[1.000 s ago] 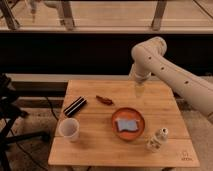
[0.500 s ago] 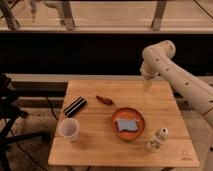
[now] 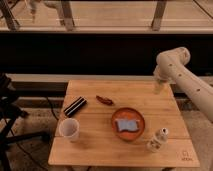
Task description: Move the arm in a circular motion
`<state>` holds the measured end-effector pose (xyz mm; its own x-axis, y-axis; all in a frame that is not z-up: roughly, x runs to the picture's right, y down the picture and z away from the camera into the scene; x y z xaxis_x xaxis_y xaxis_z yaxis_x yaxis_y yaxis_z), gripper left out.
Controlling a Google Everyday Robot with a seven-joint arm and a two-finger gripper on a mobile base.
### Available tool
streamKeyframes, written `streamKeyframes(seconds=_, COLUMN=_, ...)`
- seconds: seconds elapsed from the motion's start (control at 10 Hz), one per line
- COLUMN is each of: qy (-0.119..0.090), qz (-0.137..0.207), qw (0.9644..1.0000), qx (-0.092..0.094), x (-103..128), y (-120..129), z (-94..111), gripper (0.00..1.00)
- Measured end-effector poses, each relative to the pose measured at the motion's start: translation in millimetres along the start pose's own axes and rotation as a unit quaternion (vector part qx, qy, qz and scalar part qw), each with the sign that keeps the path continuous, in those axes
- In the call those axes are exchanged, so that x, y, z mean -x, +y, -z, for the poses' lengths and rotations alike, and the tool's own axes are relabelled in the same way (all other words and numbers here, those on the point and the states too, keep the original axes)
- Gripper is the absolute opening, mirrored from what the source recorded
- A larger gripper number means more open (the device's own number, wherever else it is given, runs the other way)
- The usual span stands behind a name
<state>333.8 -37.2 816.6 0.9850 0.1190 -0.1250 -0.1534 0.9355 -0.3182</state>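
The arm [image 3: 187, 82] is a large cream-white tubular arm that comes in from the right edge and bends at a rounded joint [image 3: 170, 60] at the upper right. Its slim pale tip, the gripper [image 3: 159, 88], hangs down over the table's far right corner, above the wooden top. It holds nothing that I can see.
A wooden table [image 3: 100, 145] carries a black rectangular object [image 3: 75, 106], a small reddish-brown object [image 3: 104, 99], a white cup [image 3: 69, 129], an orange plate [image 3: 119, 134] with a blue sponge [image 3: 126, 124], and a small white bottle [image 3: 157, 140]. Dark equipment [image 3: 7, 107] stands at left.
The arm has swung to the right and back, from over the table's far middle-right area to its far right corner. The tabletop items have not moved.
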Motion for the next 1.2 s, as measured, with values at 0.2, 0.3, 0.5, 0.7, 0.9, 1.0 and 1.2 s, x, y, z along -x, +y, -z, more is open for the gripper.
streamKeyframes(seconds=0.2, qy=0.001, qz=-0.021, qw=0.9998, qx=0.006, x=-39, y=19, z=11, gripper=0.8)
streamKeyframes(seconds=0.3, qy=-0.001, qz=-0.024, qw=0.9997, qx=0.008, x=-49, y=32, z=17, gripper=0.8)
streamKeyframes(seconds=0.5, qy=-0.009, qz=-0.03, qw=0.9995, qx=0.009, x=-70, y=69, z=34, gripper=0.8)
streamKeyframes(seconds=0.7, qy=-0.009, qz=-0.033, qw=0.9994, qx=0.002, x=-84, y=110, z=54, gripper=0.8)
streamKeyframes(seconds=0.9, qy=-0.008, qz=-0.03, qw=0.9995, qx=-0.003, x=-93, y=152, z=75, gripper=0.8)
streamKeyframes(seconds=1.0, qy=-0.008, qz=-0.027, qw=0.9996, qx=-0.003, x=-96, y=167, z=81, gripper=0.8)
streamKeyframes(seconds=1.2, qy=-0.006, qz=-0.007, qw=1.0, qx=-0.001, x=-97, y=207, z=98, gripper=0.8)
